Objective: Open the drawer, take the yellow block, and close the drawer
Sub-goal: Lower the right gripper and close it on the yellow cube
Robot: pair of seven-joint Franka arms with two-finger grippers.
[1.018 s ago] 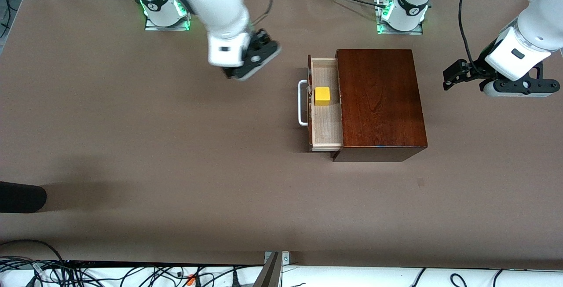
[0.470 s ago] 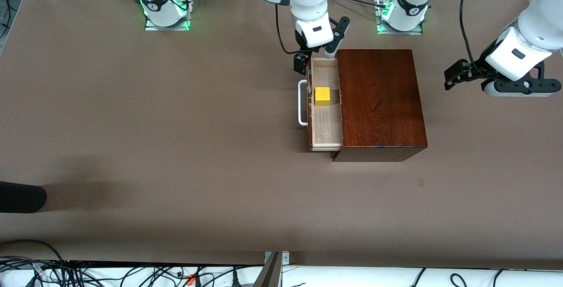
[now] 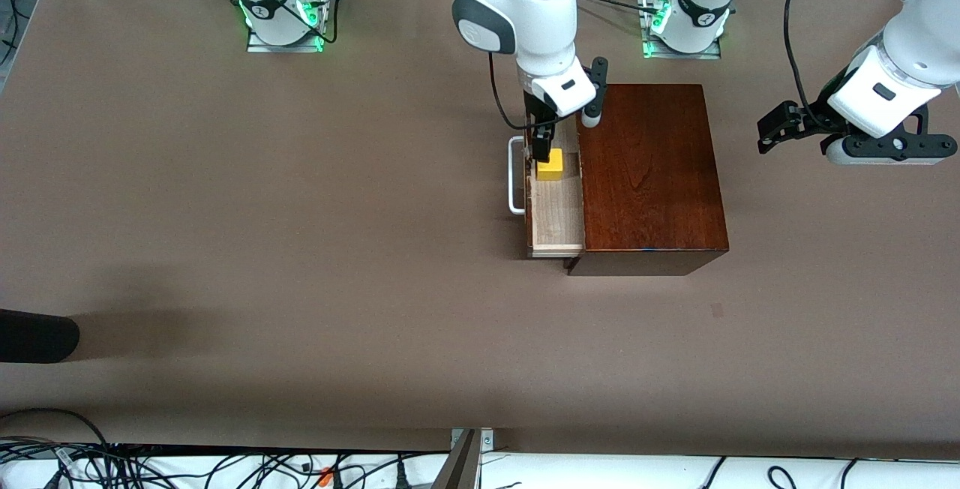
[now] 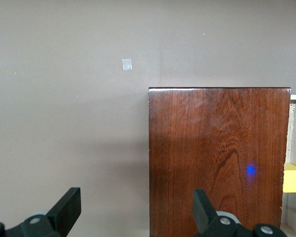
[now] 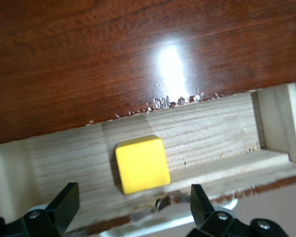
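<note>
Brown matte tabletop (image 3: 300, 249), cables strung along the edge nearest the front camera. You have the mahogany box (image 3: 645, 174) sitting toward the left arm's end of the table, its drawer (image 3: 556, 211) pulled out toward the right arm's end, white bar handle (image 3: 514, 174) leading.

Yellow block (image 3: 551, 165) lies on the pale drawer floor, just inside the drawer front. Your right gripper (image 3: 541, 145) hangs directly over it, fingers spread wide. In the right wrist view the block (image 5: 141, 164) sits between the two fingertips (image 5: 64, 200) with clearance on both sides (no contact showing).

Left gripper (image 3: 780, 125) waits up in the air over bare table, off the box's closed end, jaws apart and holding nothing; its wrist view looks down on the box top (image 4: 219, 158).
</note>
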